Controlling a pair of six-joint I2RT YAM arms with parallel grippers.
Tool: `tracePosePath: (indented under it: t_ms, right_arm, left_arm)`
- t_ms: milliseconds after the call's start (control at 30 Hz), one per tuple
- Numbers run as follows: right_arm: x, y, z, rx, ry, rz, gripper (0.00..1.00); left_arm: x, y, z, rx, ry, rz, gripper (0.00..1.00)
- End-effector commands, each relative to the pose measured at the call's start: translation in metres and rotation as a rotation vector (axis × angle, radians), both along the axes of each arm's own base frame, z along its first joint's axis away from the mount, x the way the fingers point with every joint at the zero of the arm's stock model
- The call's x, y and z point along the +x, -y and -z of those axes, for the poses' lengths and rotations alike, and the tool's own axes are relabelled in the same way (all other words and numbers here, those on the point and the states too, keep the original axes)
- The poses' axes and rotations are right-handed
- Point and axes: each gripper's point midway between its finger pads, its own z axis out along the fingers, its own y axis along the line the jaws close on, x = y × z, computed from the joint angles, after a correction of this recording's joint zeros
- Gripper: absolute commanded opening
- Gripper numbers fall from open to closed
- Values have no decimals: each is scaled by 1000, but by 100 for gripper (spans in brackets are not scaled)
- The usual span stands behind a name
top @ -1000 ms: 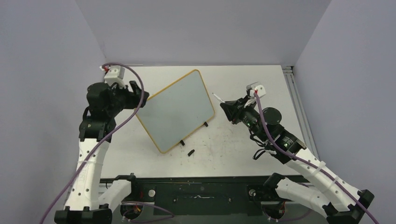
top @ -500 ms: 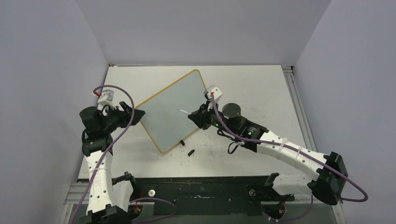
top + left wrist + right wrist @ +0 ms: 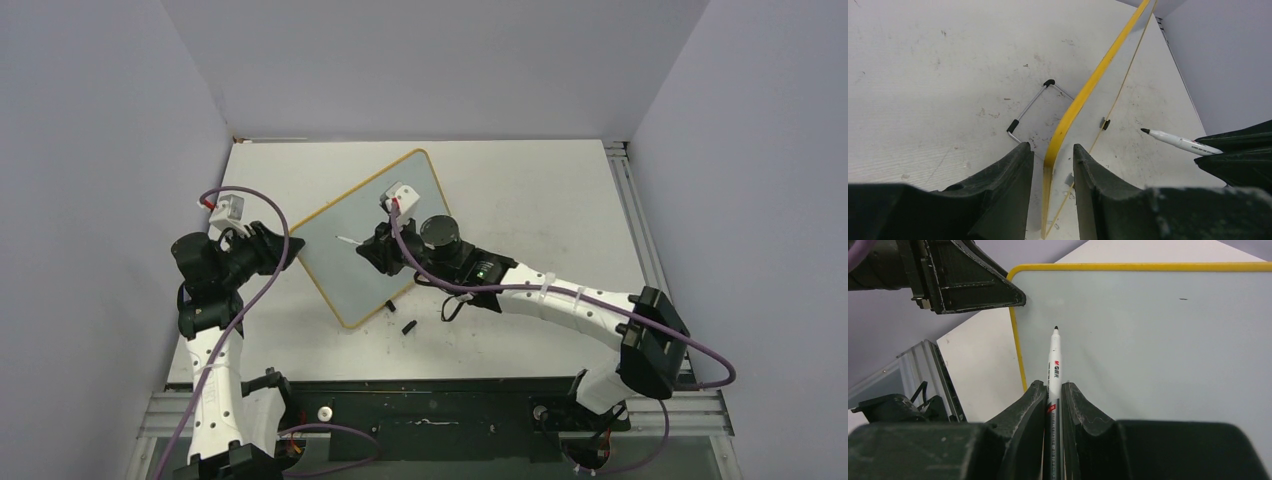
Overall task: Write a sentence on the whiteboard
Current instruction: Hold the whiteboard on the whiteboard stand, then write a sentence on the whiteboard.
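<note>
The whiteboard [image 3: 385, 215] stands skewed on the table, pale grey with a yellow rim. No writing shows on it, only a tiny dark speck [image 3: 1182, 299]. My right gripper [image 3: 373, 247] is over the board, shut on a white marker [image 3: 348, 239] with its black tip bare. In the right wrist view the gripper [image 3: 1052, 385] points the marker [image 3: 1054, 357] at the board [image 3: 1158, 340] near its left rim; contact cannot be told. My left gripper [image 3: 287, 250] is open at the board's left corner. In the left wrist view its fingers [image 3: 1049, 147] straddle the yellow rim [image 3: 1083, 95] with gaps on both sides.
A small black cap [image 3: 408, 326] lies on the tabletop [image 3: 540, 190] just in front of the board. A wire stand [image 3: 1028, 107] shows beside the rim. Grey walls close in the left, back and right. A black rail [image 3: 430, 410] runs along the near edge.
My right arm has swung left with the marker, from right of the board to over its left part. My left gripper has dropped to the board's left corner.
</note>
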Motion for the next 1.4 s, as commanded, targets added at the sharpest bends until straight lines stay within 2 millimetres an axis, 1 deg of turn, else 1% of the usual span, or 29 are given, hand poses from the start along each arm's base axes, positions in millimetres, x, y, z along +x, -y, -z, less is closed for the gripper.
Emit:
tracePosePath:
  t_ms: [0,33,267,400,633,733,1033,1367]
  right_arm:
    - [6,-22,-36,75,98,3,5]
    - [5,-26,-36,74,100,-2,5]
    - [5,-46,-34,68,115,-15,5]
    - [5,-53,-32,66,123,-16,5]
    - [4,-66,-32,66,135,-24,5]
    - [5,-71,-31,64,139,-25,5]
    - [7,-77,-26,53,138,-23,5]
    - [12,-79,-11,16,128,-3,5]
  left_arm:
    - [6,-7,-17,50,64,-19,31]
    - [6,-8,-16,54,61,-25,29]
    - [6,-14,-14,79,47,-59,24]
    - [6,-13,-14,78,49,-54,22]
    - [5,-10,-15,77,54,-39,10]
    - [5,-10,-14,78,52,-40,8]
    - [5,-10,-14,87,56,-38,3]
    - [5,-9,-15,90,60,-34,0]
